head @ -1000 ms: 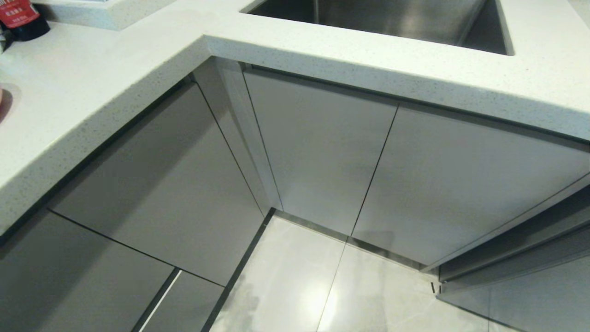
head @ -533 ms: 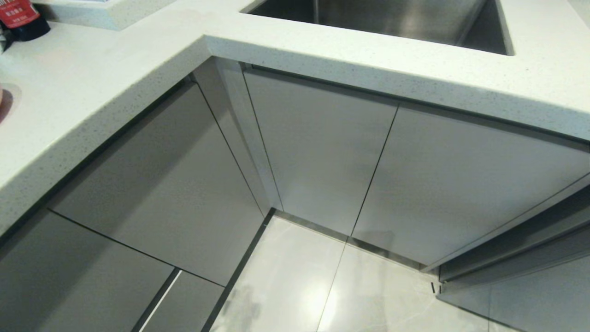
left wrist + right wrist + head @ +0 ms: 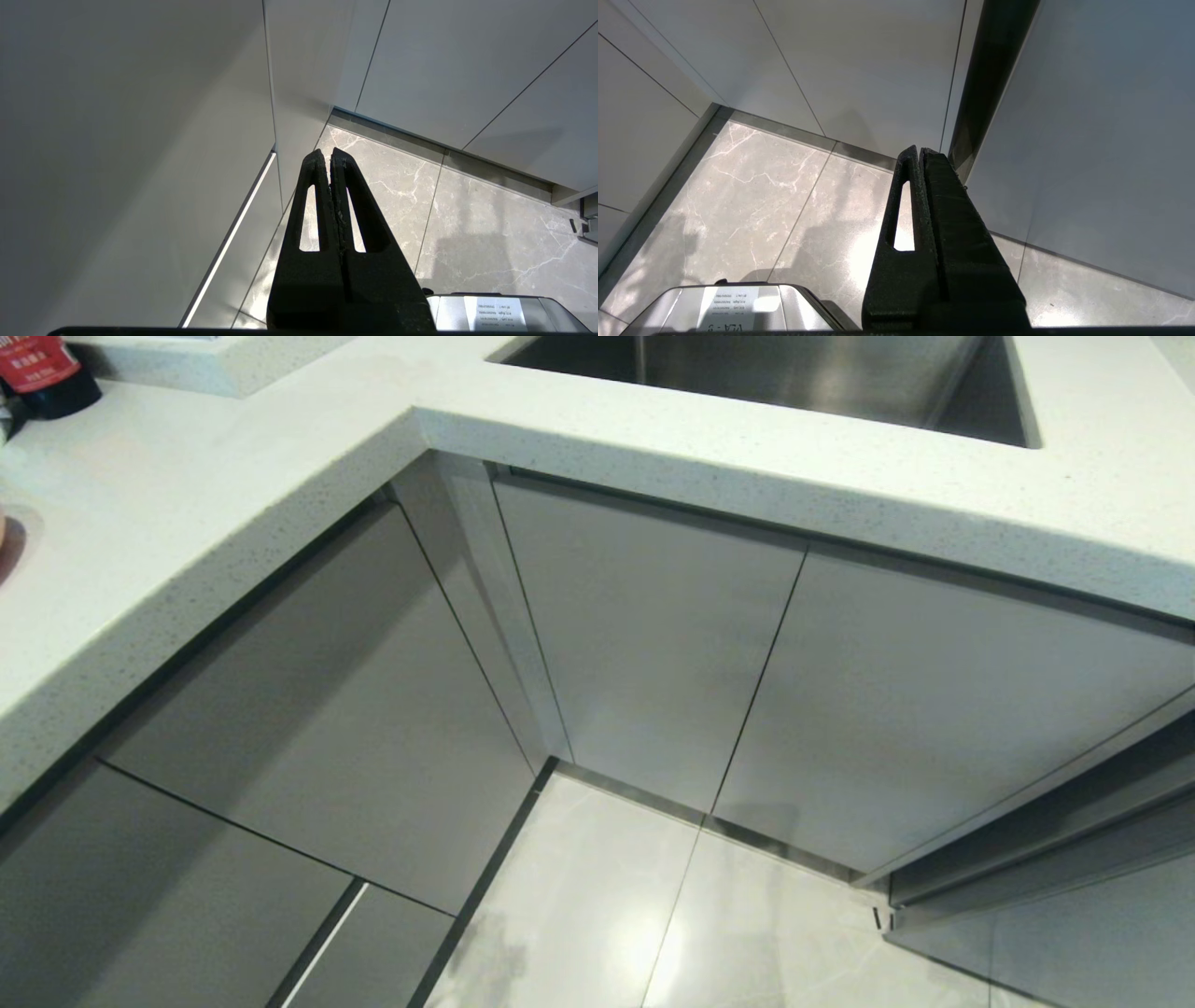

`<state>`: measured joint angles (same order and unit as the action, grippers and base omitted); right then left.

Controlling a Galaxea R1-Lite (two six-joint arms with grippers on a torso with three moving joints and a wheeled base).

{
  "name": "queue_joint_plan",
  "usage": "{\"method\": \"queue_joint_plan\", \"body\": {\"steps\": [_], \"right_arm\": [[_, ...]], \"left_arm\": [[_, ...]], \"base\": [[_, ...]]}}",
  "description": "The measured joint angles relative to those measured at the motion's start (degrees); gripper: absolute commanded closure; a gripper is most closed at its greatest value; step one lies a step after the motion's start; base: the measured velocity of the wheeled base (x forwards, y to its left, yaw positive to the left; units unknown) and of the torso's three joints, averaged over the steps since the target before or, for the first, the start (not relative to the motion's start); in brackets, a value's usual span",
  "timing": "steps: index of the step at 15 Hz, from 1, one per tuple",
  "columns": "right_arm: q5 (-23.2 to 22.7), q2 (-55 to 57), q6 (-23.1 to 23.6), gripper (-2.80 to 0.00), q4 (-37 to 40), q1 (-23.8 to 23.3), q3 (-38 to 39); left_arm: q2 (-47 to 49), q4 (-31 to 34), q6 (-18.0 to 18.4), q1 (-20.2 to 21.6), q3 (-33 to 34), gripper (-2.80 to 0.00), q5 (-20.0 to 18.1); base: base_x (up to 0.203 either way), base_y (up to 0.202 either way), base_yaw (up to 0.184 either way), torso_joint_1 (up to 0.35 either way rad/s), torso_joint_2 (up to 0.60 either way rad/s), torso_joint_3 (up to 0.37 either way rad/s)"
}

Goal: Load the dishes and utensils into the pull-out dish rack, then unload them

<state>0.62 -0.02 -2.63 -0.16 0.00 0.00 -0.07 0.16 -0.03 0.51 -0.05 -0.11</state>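
The dishes and the utensils are out of view; only a pinkish sliver shows at the counter's left edge, and I cannot tell what it is. No wire basket of the pull-out dish rack shows, only closed grey cabinet fronts under the white countertop. Neither arm is in the head view. My left gripper hangs shut and empty over the marble floor, beside a grey cabinet front. My right gripper is also shut and empty, low above the floor near a dark gap between panels.
A steel sink is set into the counter at the back. A dark bottle with a red label stands at the far left. Glossy floor tiles fill the corner. A grey panel juts out at the lower right.
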Motion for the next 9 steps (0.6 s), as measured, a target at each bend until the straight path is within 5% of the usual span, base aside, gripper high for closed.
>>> {"method": "queue_joint_plan", "body": {"steps": [9], "right_arm": [[0.0,0.0,0.0,0.00,0.0,0.0,0.0]], "left_arm": [[0.0,0.1,0.0,0.0,0.0,0.00,0.1]], "base": [[0.000,0.000,0.000,0.000,0.00,0.044]]}}
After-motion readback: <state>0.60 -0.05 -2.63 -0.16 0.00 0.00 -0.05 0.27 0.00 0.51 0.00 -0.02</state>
